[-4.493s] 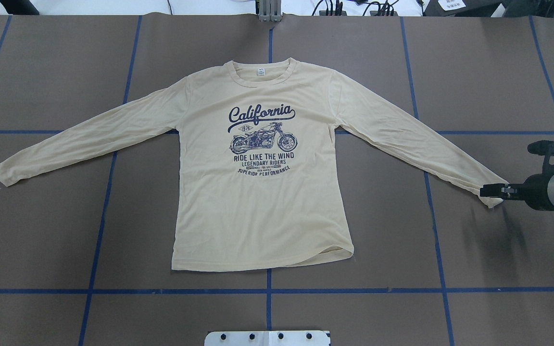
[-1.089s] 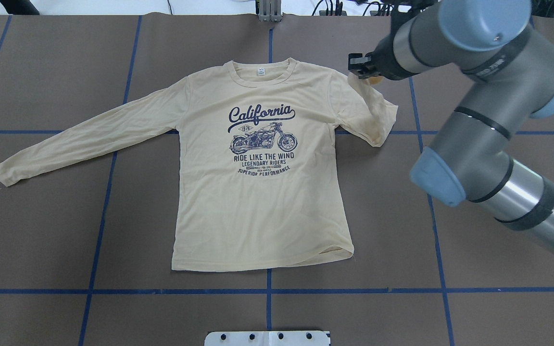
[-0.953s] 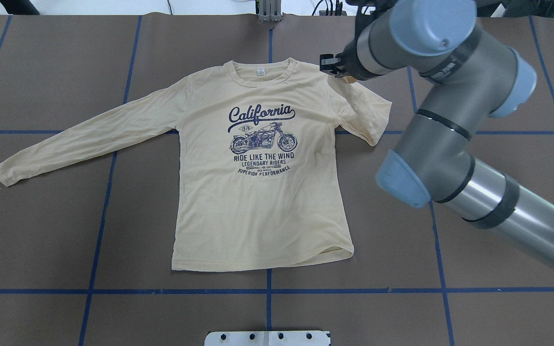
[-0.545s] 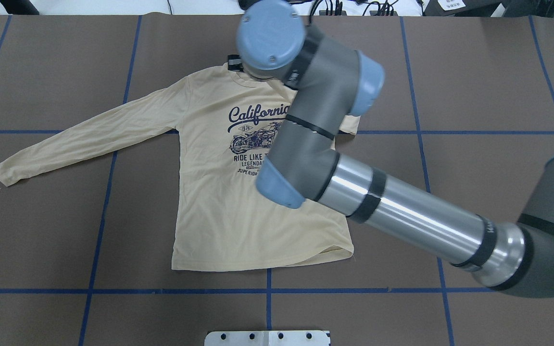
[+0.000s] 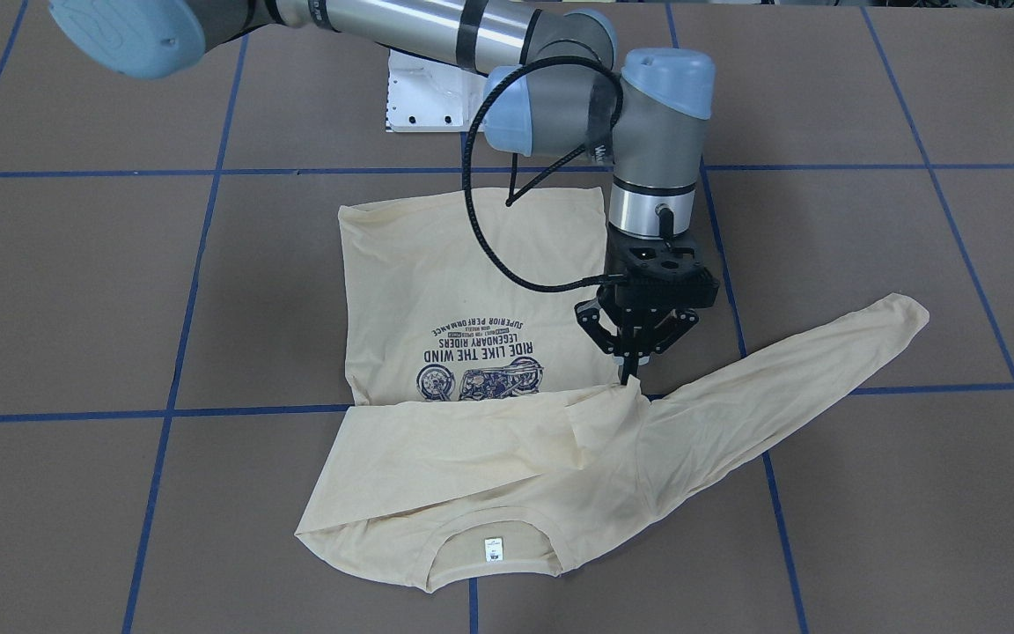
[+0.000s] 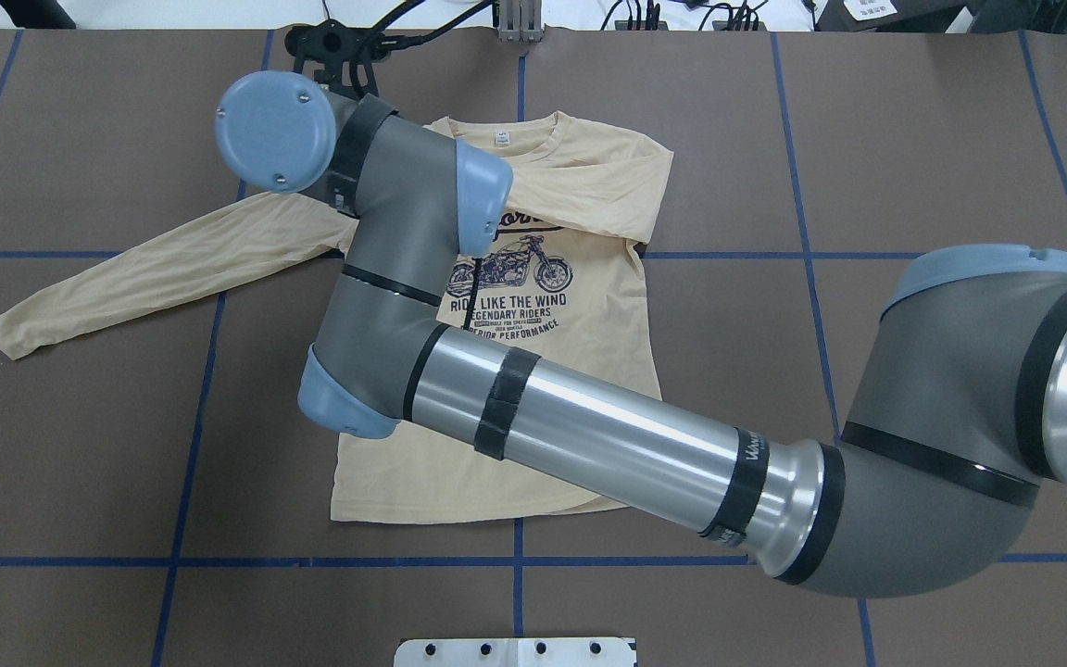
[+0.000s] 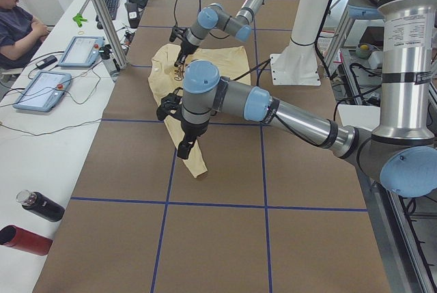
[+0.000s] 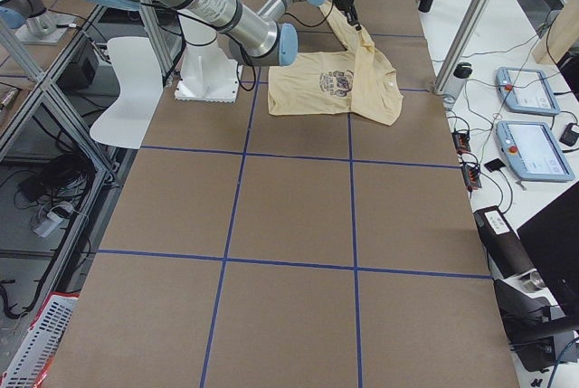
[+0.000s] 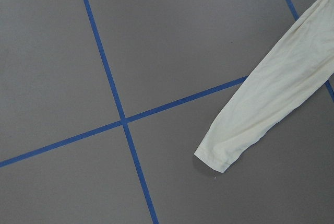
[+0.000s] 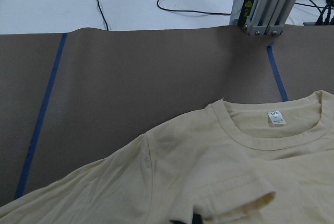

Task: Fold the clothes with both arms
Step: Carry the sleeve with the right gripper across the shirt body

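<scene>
Brown taped table (image 5: 76,291), sleeve-fold step: right gripper (image 5: 628,377) pinches the cuff (image 5: 617,396) just beside the print (image 5: 481,361) on the T-shirt (image 5: 437,282); release there likely follows. Left gripper (image 7: 184,149): state cannot be told.

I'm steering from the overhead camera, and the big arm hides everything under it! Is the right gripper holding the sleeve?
Observer: Yes. In the front-facing view the right gripper is pinched shut on the cuff of the right sleeve, which lies across the chest of the shirt.
Operator: Where's the other arm? I can't see it at all.
Observer: The exterior left view shows the left gripper hanging over the end of the left sleeve. From that view I can't tell whether it is open or shut.
</scene>
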`<state>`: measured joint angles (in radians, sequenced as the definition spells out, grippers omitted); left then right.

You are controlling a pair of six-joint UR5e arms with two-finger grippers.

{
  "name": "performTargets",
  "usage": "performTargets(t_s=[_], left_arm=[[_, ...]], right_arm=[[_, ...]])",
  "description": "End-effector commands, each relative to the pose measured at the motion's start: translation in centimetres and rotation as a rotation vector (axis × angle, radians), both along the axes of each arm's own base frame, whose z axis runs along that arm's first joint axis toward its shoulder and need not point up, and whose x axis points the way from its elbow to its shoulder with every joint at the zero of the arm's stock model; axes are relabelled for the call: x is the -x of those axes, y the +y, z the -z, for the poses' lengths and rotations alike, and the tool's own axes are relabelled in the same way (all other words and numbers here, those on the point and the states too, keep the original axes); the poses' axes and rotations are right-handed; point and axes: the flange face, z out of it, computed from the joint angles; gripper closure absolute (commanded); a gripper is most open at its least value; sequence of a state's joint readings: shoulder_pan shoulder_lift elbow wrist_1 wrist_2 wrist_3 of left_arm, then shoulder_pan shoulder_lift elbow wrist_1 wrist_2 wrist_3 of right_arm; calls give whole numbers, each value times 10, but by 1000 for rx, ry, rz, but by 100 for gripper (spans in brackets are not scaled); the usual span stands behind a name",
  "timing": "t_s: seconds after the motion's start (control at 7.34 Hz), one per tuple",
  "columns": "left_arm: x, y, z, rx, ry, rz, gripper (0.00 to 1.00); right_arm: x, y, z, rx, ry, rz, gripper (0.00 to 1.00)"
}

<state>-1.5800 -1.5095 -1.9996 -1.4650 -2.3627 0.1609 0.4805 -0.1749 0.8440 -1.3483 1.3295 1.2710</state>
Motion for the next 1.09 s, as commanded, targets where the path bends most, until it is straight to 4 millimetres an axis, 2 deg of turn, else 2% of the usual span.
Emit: performTargets(t_s=[0.0,0.14,0.27,0.54,0.68,0.82,0.95], left_arm=[[0,0,2,-4,1,0,0],[0,0,1,-2,1,0,0],[0,0,1,-2,3,-1,0],[0,0,3,-5,4,-1,0],[0,-1,3,-7,4,-1,0],[-1,-8,13,-42,0,-10,0],[-1,-12,17,-90,6,-6,0]], right_arm=[[14,8,28,25,-26,-26,100],[21,12,21,24,-6,-10,1],[20,13,28,22,-13,-9,1],[13,17,58,13,-47,-4,1],[12,16,59,16,-49,-3,1],[8,13,59,30,-46,30,1],[-11,-4,53,117,-19,72,0]])
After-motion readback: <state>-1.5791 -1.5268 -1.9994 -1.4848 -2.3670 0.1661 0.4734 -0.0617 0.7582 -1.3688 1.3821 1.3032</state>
